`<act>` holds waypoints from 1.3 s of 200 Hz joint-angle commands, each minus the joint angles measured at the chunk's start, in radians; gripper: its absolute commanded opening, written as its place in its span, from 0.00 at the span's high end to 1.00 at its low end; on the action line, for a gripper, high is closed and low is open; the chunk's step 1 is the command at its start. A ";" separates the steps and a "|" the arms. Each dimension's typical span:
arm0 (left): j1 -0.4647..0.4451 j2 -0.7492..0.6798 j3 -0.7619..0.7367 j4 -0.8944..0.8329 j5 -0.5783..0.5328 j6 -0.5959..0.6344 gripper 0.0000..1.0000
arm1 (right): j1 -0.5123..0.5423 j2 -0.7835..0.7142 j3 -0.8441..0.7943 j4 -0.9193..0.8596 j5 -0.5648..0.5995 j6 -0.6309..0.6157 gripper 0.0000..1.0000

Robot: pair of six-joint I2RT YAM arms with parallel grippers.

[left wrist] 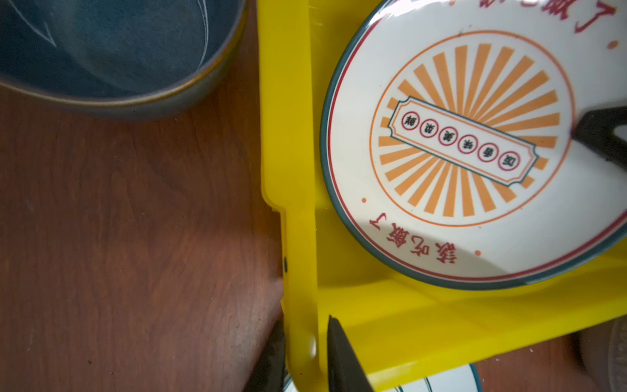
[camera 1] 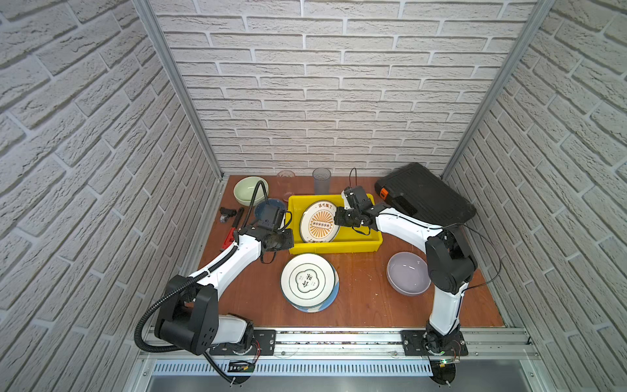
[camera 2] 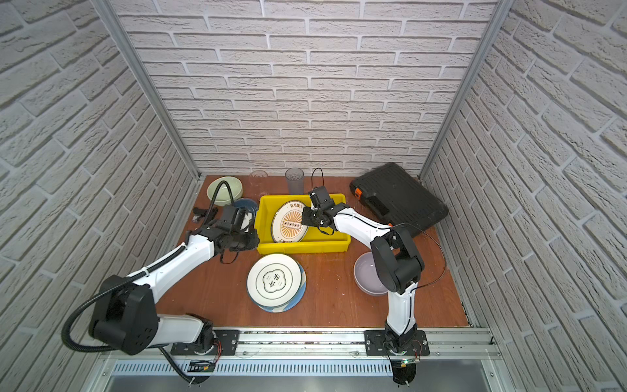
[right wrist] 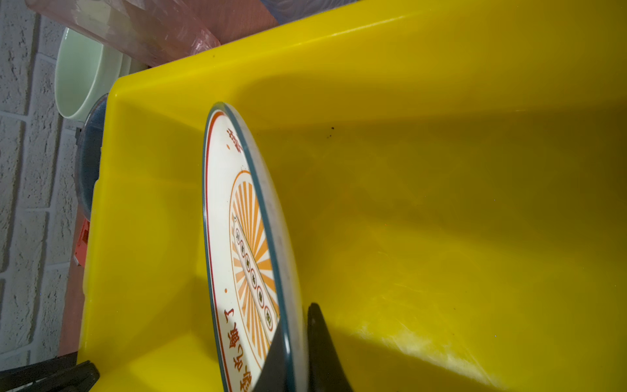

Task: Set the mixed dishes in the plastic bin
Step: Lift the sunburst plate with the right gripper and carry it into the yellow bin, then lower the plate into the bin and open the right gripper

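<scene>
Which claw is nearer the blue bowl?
Left. Left claw pinches a wall of the yellow bin beside the blue bowl; right claw is inside the bin, shut on the sunburst plate.

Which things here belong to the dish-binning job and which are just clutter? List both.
Job: yellow bin, sunburst plate, white lettered plate, striped plate beneath it, green bowl, blue bowl, lavender bowl, pinkish tumbler, grey tumbler.
Clutter: black case, red-handled tool, small black part.
</scene>
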 commanded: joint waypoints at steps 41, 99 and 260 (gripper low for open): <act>0.006 0.005 0.017 0.041 0.023 -0.016 0.81 | 0.003 0.036 0.027 0.102 -0.051 0.045 0.93; 0.007 0.015 0.010 0.046 0.032 -0.028 0.82 | 0.004 0.105 0.026 0.105 -0.071 0.049 0.87; 0.006 0.000 0.019 0.041 0.041 -0.030 0.81 | 0.006 0.130 0.046 -0.003 -0.013 -0.031 0.53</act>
